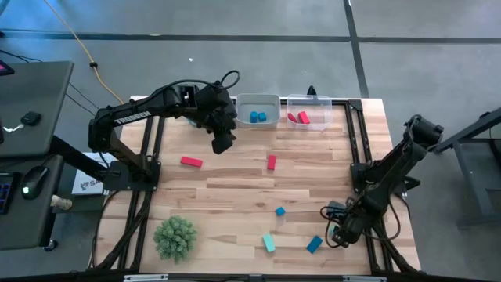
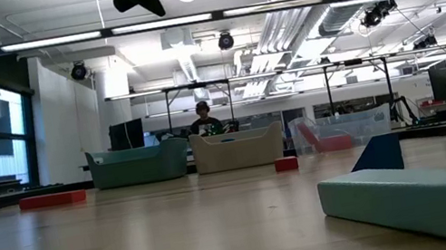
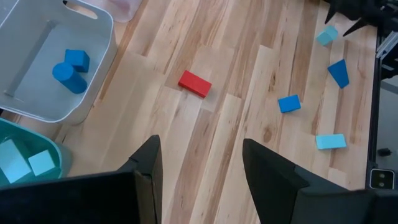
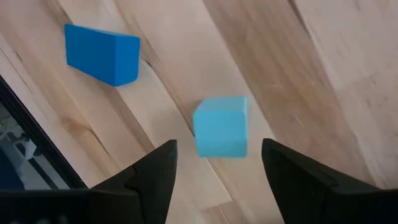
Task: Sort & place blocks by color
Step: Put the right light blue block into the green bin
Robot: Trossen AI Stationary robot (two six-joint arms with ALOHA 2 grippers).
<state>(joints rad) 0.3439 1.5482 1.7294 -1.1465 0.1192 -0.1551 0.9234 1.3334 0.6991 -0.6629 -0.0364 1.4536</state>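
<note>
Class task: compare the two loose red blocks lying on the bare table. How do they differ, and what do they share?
The left red block lies crosswise near the table's left side; the middle red block lies lengthwise, nearer the red bin. Both are short red bars resting flat on the wood, untouched by either gripper.

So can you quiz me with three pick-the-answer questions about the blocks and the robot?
1. Where do the binned blue blocks lie?
A. white bin
B. clear bin
C. on the table's edge

2. How many red blocks lie on the bare table?
A. one
B. two
C. five

3. What is the right gripper doing?
A. squeezing a red block
B. open, with a light cube between its fingers, not gripped
C. holding a bin

Answers:
1 A: the blue blocks sit inside the white bin.
2 B: red blocks and lie loose on the wood.
3 B: the right gripper has its fingers spread on either side of the cube.
</note>
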